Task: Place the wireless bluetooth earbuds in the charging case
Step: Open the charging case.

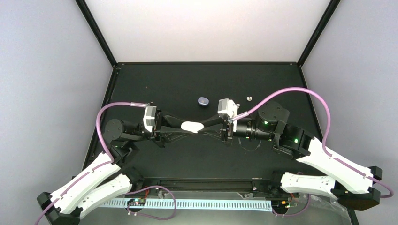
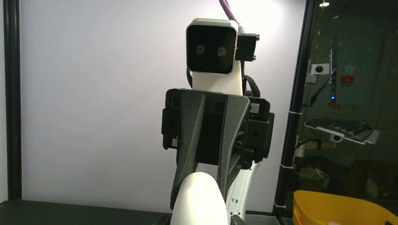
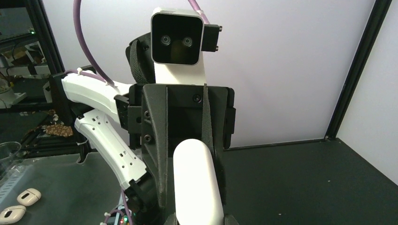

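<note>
The right gripper (image 1: 204, 127) has its jaws pinched on one end of the white charging case (image 1: 191, 126); in the left wrist view its two dark fingers (image 2: 187, 154) taper down to touch both sides of the case's rounded end. The left gripper (image 1: 183, 126) meets the case from the opposite side. Its jaws stand on either flank of the case in the right wrist view, but whether they press it or stand slightly off it I cannot tell. The case hangs level above the middle of the desk (image 1: 187, 159), bridging the two sets of jaws. Both wrists lie horizontal and point straight at each other, each with its camera block on top, so each wrist camera looks into the other's lens. The left arm (image 1: 89, 180) rises from the near left corner and folds inward at its elbow, and the right arm (image 1: 328, 161) mirrors it from the near right corner. Purple cables (image 1: 291, 93) loop over both. Toward the far edge, just beyond the jaws, a dark blue oval case (image 1: 202, 101) rests on the desk, and a tiny white earbud (image 1: 249, 98) lies to its right, well apart from it. In the right wrist view two small white oval pieces (image 3: 29, 196) lie on a grey surface past the left arm; I cannot tell what they are.
</note>
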{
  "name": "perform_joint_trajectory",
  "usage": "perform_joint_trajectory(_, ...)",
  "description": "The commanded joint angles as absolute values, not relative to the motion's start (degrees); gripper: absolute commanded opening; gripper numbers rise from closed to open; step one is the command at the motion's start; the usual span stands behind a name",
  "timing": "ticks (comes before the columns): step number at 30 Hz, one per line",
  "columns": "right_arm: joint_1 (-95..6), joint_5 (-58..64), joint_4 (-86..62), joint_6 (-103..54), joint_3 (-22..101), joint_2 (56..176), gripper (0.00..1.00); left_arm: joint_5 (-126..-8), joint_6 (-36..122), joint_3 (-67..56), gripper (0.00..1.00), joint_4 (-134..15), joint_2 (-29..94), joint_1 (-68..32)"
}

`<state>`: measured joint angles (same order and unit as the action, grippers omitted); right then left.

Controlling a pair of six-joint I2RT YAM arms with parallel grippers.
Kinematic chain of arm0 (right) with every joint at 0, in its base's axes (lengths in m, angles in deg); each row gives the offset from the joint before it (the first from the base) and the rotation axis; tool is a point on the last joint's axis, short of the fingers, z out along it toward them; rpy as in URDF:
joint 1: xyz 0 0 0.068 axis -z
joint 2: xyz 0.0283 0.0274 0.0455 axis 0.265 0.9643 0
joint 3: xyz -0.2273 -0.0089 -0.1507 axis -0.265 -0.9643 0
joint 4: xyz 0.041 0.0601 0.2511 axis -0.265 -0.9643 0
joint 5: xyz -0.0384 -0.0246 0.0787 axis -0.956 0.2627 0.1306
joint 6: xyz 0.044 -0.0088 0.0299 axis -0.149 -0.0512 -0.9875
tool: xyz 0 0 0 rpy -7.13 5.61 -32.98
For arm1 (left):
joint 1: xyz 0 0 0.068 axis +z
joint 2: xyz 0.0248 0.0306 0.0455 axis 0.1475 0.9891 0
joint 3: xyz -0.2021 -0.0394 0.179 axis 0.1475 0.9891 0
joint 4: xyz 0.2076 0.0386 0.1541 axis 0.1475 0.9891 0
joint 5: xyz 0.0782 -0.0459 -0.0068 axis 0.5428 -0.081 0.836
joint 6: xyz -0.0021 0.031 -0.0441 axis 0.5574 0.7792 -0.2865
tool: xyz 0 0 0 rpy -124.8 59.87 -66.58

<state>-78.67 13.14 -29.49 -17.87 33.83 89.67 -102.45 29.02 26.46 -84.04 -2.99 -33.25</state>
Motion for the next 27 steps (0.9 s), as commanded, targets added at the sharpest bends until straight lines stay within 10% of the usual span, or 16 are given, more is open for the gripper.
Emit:
perform_joint_trajectory(1, -78.64, 12.66, -28.5, -17.68, 33.22, 89.89, 0.03, -104.55, 28.09, 24.7, 0.24, -87.36, -2.87, -33.57)
perform_joint_trajectory(7, -78.61, 12.74, -28.2, -17.84, 33.05, 89.91, 0.02, -104.64, 28.37, 24.68, 0.11, -86.92, -2.78, -33.53)
perform_joint_trajectory(14, -78.6, 12.47, -24.55, -18.74, 30.82, 88.09, 0.01, -104.41, 27.38, 24.86, 0.46, -87.28, -2.48, -33.53)
perform_joint_trajectory(27, -78.65, 13.01, -20.5, -20.19, 28.91, 86.24, 0.01, -104.17, 26.22, 26.1, 0.53, -87.84, -1.32, -33.57)
